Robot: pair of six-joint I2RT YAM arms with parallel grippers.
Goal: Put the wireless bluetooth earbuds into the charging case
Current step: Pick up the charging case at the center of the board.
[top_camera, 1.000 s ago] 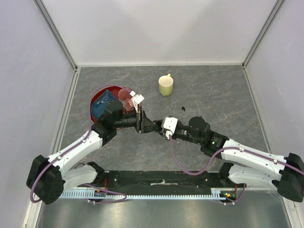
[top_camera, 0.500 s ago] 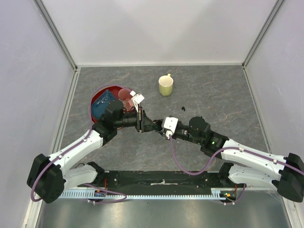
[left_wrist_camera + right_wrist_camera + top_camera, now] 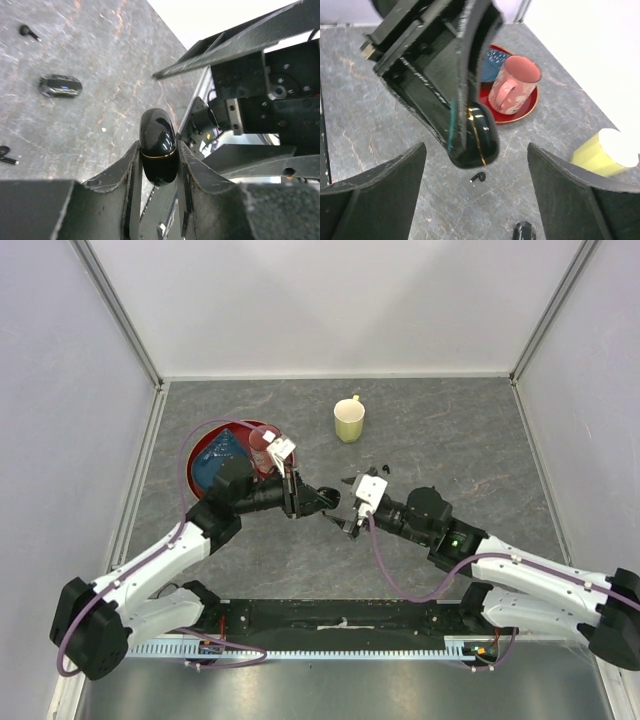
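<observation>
My left gripper point(image 3: 158, 150) is shut on a glossy black oval charging case point(image 3: 157, 145) with a gold seam, held above the table with its lid closed. In the top view the left gripper point(image 3: 322, 497) faces my right gripper point(image 3: 346, 506) at mid-table. My right gripper point(image 3: 477, 200) is wide open and empty, just short of the held case point(image 3: 481, 134). One tiny black earbud point(image 3: 478, 177) lies on the table under the case. One more earbud lies near a second black oval pod point(image 3: 60, 85), which also shows in the right wrist view point(image 3: 524, 231).
A red plate point(image 3: 205, 440) at the left holds a blue item and a pink mug point(image 3: 512, 82). A yellow mug point(image 3: 349, 421) stands behind the grippers. Small black bits point(image 3: 384, 470) lie to the right of the yellow mug's front. Grey walls close in three sides.
My right gripper has opened wide, still close to the left gripper. The left gripper has shifted slightly, still holding the case.
</observation>
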